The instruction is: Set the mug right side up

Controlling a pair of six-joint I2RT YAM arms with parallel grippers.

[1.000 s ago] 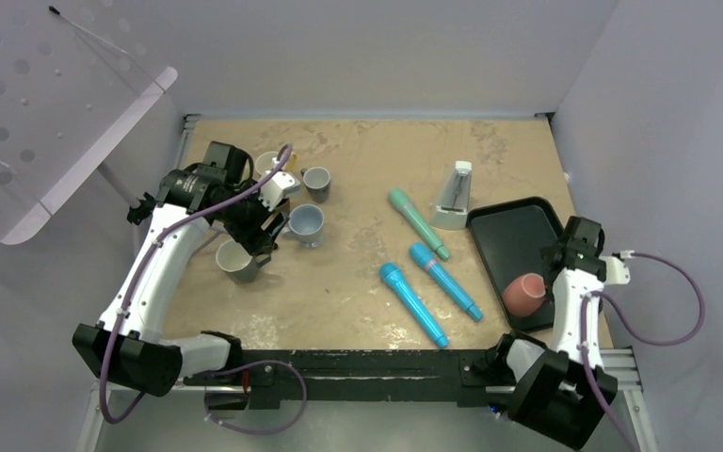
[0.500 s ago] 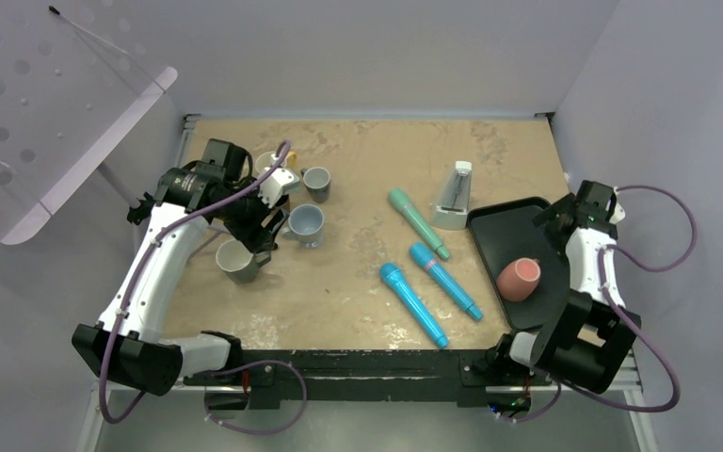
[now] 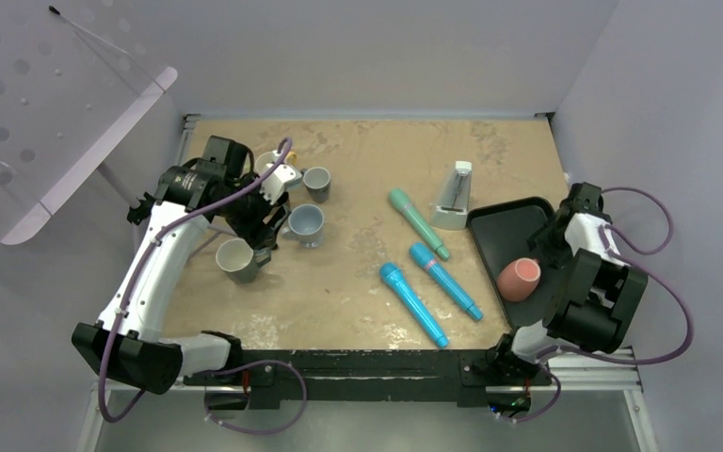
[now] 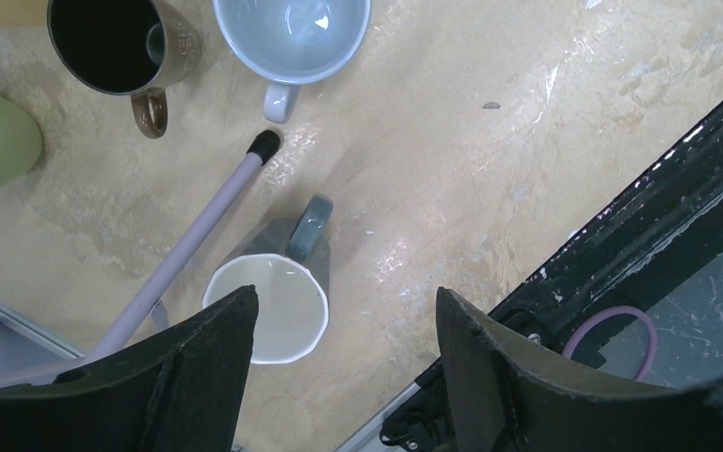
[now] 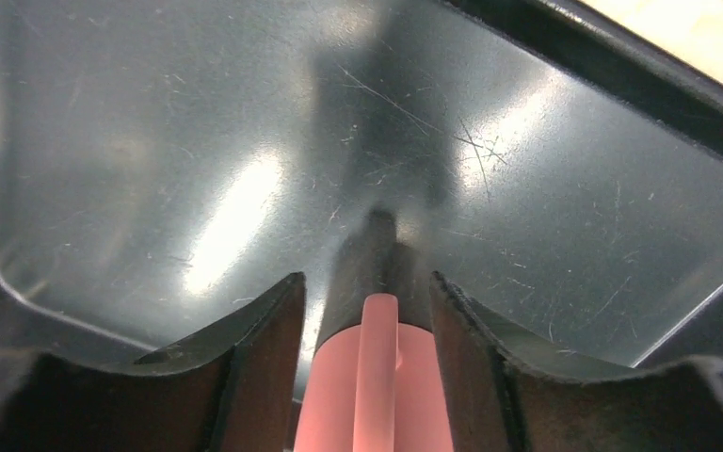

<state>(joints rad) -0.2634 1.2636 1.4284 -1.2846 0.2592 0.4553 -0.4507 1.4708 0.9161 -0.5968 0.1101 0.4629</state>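
The pink mug (image 3: 518,280) is in the black tray (image 3: 504,231) at the right, tilted so its pale base faces up and to the right. My right gripper (image 3: 538,264) reaches it from the tray's right side. In the right wrist view the fingers (image 5: 259,348) are closing around the mug's handle, which is towards the camera, above the tray floor (image 5: 198,141). My left gripper (image 3: 264,234) is open and empty above the left group of mugs, over a grey mug (image 4: 264,320).
On the left stand a grey mug (image 3: 238,261), a light blue mug (image 3: 305,224), a dark mug (image 3: 316,183) and a pale cup (image 3: 268,165). A green microphone (image 3: 418,223), two blue microphones (image 3: 444,281) and a metronome (image 3: 453,195) lie mid-table. A stand leg (image 4: 198,235) crosses near the grey mug.
My right arm turned and came lower at the tray's right side. The left arm barely moved.
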